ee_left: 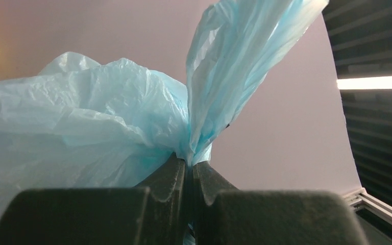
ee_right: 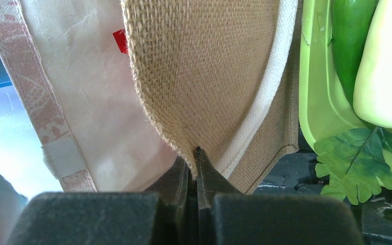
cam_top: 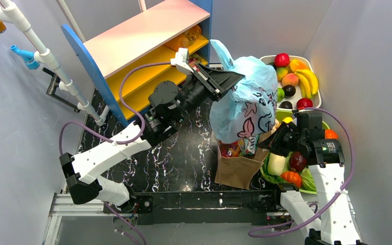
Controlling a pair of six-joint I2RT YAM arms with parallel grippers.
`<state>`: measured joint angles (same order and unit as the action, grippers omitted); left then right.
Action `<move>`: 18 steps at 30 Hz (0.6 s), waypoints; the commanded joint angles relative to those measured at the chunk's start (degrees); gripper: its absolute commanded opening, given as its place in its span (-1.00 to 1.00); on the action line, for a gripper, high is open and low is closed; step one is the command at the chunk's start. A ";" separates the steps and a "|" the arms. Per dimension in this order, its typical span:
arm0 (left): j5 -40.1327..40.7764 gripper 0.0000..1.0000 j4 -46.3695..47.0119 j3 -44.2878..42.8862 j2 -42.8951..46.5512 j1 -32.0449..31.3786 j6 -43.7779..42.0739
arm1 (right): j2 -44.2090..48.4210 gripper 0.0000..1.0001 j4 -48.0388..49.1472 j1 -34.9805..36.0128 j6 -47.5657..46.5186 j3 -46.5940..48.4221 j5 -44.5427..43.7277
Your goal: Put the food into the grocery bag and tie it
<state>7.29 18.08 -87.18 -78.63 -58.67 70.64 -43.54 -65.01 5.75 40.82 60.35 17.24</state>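
- Black left jaws are shut tight on a tall strip [ee_left: 245,61] of the grocery bag [cam_top: 245,92], likely a handle.
- Right jaws are shut on the edge of a brown woven bag [ee_right: 199,66] under it, on the table [cam_top: 184,158].
- Bright food packets peek out between both bags.
- That blue bag looks light, soft and slippery; hold its handles to tie it.
- Fruit tray [cam_top: 317,84], green tray [ee_right: 311,92] and shelf [cam_top: 143,35] crowd close and could snag the bag.

Pale blue grocery bag [cam_top: 251,76], tan burlap bag [ee_right: 204,66], white-veined black marble tabletop [cam_top: 184,153], lime-green tray [ee_right: 317,102]
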 commanded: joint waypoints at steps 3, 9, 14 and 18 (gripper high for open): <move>10.39 -1.00 3.87 3.41 -0.29 -2.87 1.63 | 0.86 -0.97 0.30 0.14 1.68 0.13 1.54; 14.76 -1.00 -6.59 8.84 1.40 -3.21 4.09 | 1.96 -0.97 -0.11 0.14 2.12 -0.34 1.11; 14.07 -1.00 -3.64 18.04 1.51 -3.18 8.69 | 2.80 -0.97 -0.12 0.14 2.73 -1.25 0.80; 12.44 -1.00 -12.58 16.77 0.42 -2.99 7.11 | 3.12 -0.97 0.07 0.14 3.23 -1.46 0.48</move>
<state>19.29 11.49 -68.62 -79.43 -61.68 77.95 -41.22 -64.99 5.74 42.60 58.90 16.40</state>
